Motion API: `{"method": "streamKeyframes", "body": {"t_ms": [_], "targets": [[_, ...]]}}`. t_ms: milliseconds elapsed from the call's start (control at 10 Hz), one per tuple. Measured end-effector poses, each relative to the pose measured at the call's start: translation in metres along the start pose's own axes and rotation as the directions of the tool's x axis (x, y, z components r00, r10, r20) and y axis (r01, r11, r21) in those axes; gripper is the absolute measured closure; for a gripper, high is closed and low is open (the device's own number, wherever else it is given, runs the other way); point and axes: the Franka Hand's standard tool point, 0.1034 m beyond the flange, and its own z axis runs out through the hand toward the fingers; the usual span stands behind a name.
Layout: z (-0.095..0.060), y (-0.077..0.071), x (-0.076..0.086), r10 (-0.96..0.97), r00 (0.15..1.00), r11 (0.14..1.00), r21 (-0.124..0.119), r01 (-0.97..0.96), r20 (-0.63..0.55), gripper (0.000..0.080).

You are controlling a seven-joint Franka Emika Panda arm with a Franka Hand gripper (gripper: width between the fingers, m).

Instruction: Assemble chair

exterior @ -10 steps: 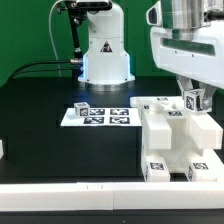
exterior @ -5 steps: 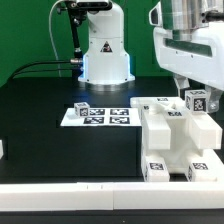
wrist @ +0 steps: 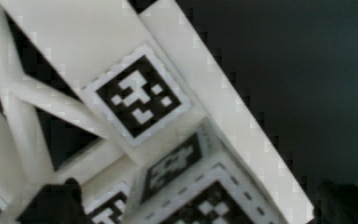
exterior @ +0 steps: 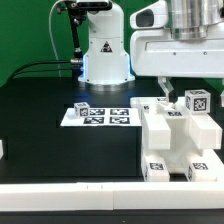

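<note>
The partly built white chair [exterior: 175, 140] stands at the exterior view's right, its panels and blocks carrying square tags. A white tagged chair piece [exterior: 197, 101] sticks up from its top at the right. My gripper [exterior: 185, 92] reaches down onto this piece from above and has a finger on each side of it. In the wrist view the tagged piece [wrist: 149, 95] is at the bottom of the frame and runs between my dark fingertips [wrist: 51, 200]. The gripper [wrist: 197, 205] is fully open.
The marker board [exterior: 100, 116] lies flat on the black table, left of the chair, with a small tagged white block [exterior: 81, 109] at its left end. The robot base [exterior: 105, 50] stands behind. A white edge runs along the table front [exterior: 70, 195].
The wrist has turned, so the arm's white body now spreads further to the exterior view's left. The tagged piece has shifted slightly right and its tag faces the camera more squarely.
</note>
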Motion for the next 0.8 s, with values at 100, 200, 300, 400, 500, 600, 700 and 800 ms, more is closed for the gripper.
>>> {"method": "streamKeyframes", "body": {"t_ms": [100,200,300,400,500,600,700,800], "targets": [[0.0008,0.0004,-0.0008,-0.114,0.994,0.993,-0.005,0.114,0.0,0.0151],[0.0017,0.0001,-0.0029,-0.297,0.955,0.954,-0.03,0.297,0.001,0.0151],[0.0013,-0.0017,-0.0038,-0.44,0.898,0.896,-0.053,0.44,0.003,0.0151],[0.0017,-0.0001,-0.0031,-0.433,0.902,0.9,-0.05,0.432,0.004,0.0278],[0.0018,0.0007,-0.0028,-0.415,0.91,0.908,-0.052,0.415,0.003,0.0278],[0.0018,0.0006,-0.0028,-0.415,0.91,0.908,-0.052,0.415,0.003,0.0417],[0.002,0.0004,-0.0031,-0.39,0.921,0.92,-0.05,0.39,0.002,0.0528],[0.0025,0.0007,-0.0031,-0.281,0.96,0.959,-0.05,0.28,-0.003,0.0528]]}}
